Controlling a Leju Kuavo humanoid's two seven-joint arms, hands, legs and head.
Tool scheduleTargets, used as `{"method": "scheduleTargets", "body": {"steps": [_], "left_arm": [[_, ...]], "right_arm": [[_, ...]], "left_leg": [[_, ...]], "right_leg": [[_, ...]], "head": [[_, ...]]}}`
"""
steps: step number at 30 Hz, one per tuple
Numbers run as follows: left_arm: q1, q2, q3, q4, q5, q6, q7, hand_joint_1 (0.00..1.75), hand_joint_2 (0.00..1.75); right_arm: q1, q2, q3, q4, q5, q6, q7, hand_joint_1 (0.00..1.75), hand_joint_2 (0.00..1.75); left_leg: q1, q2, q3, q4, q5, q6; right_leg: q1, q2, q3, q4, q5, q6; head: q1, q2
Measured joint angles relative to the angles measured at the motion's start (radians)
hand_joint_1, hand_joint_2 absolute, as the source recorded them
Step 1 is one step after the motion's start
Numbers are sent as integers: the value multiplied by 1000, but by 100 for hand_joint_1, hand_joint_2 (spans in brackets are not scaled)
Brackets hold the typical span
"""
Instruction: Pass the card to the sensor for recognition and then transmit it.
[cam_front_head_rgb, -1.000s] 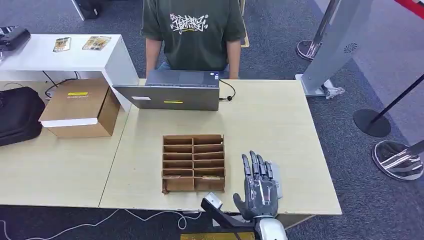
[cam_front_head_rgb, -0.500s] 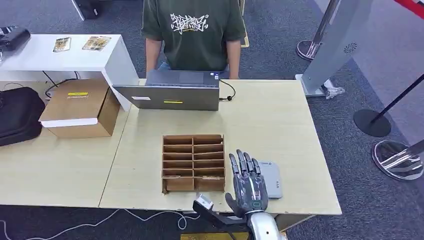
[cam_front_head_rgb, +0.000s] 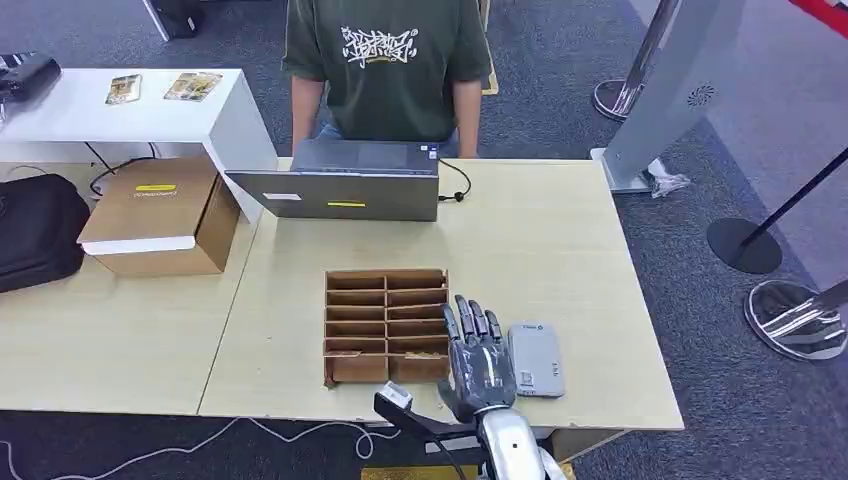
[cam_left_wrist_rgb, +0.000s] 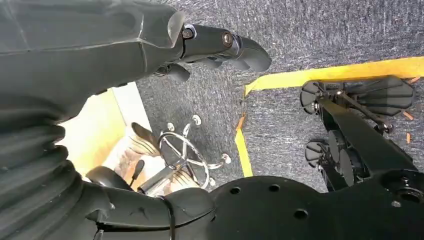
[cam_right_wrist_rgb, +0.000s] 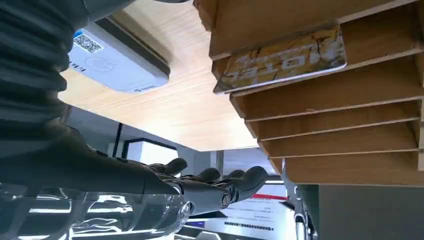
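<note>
The right hand, flat and holding nothing, hovers between the sensor and the rack, whose card stands just leftward, long axis crosswise.

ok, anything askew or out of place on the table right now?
Nothing stands out. The card rack sits square on the table, one card stands upright in its slot, and the sensor lies flat beside the rack. The right hand hovers between them, holding nothing.
</note>
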Motion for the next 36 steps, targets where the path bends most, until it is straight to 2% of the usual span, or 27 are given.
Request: {"method": "scheduleTargets", "body": {"steps": [9, 18, 23, 31, 36], "left_arm": [[-1, 0, 0, 0, 0, 0, 0, 0, 175], [1, 1, 0, 0, 0, 0, -5, 0, 175], [0, 2, 0, 0, 0, 8, -5, 0, 175], [0, 6, 0, 0, 0, 10, -5, 0, 175], [1, 5, 0, 0, 0, 8, -5, 0, 175]], "right_arm": [[-14, 6, 0, 40, 3, -9, 18, 0, 175], [29, -5, 5, -104, 4, 63, 18, 0, 175], [33, -8, 10, -124, 3, 76, 21, 0, 175], [30, -10, 17, -117, -7, 70, 14, 0, 175], [15, -10, 22, -69, -20, 50, 2, 0, 175]], "left_leg": [[0, 0, 0, 0, 0, 0], [0, 0, 0, 0, 0, 0], [0, 0, 0, 0, 0, 0], [0, 0, 0, 0, 0, 0], [0, 0, 0, 0, 0, 0]], "right_leg": [[0, 0, 0, 0, 0, 0], [0, 0, 0, 0, 0, 0], [0, 0, 0, 0, 0, 0], [0, 0, 0, 0, 0, 0], [0, 0, 0, 0, 0, 0]], "head": [[0, 0], [0, 0], [0, 0], [0, 0], [0, 0]]}}
